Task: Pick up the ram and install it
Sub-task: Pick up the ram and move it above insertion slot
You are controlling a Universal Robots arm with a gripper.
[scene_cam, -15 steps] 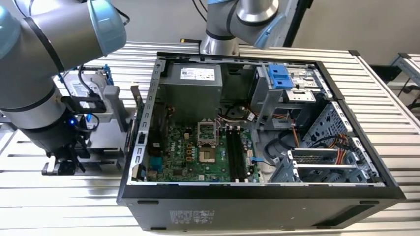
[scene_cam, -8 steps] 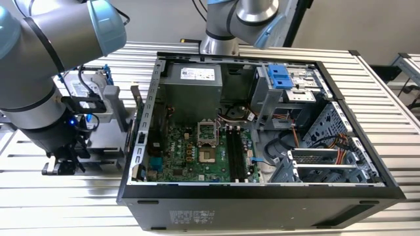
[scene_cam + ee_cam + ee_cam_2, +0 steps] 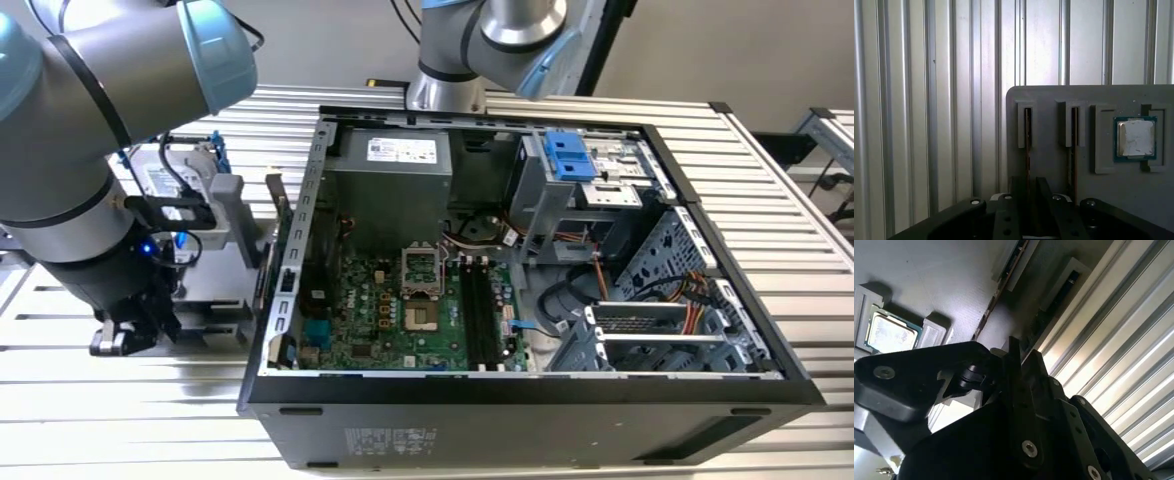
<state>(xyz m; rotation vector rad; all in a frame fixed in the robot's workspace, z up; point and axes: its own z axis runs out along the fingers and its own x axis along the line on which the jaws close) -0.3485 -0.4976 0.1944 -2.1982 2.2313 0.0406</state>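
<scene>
Exterior view: the arm (image 3: 80,150) reaches down on the exterior view's left of the open computer case (image 3: 534,410). The hand (image 3: 127,335) is low over the slatted tabletop (image 3: 787,200), by a grey tray (image 3: 200,300) that sits just beside the case wall. The motherboard (image 3: 387,310) lies inside the case, with its long black slots (image 3: 481,310) bare.

Second wrist view: the hand (image 3: 1024,360) is seen from the side, right at the grey tray (image 3: 929,270). The ram (image 3: 1066,282) stands on edge in a tray slot and runs straight toward the fingertips. A second stick (image 3: 999,290) stands in the next slot, between the ram and the processor chip (image 3: 889,332). That chip sits in its own tray pocket, well off the hand.

First wrist view: the hand (image 3: 1028,200) is lined up on the ram (image 3: 1027,140), which is seated in the tray slot farthest from the processor chip (image 3: 1135,138). The fingers (image 3: 1044,200) are apart, one on each side of the ram's thin edge, with a narrow dark gap between them. Whether they touch the ram is not clear. The second stick (image 3: 1072,145) is just outside the hand. The grey tray (image 3: 1054,95) rests on the tabletop (image 3: 929,100).
</scene>
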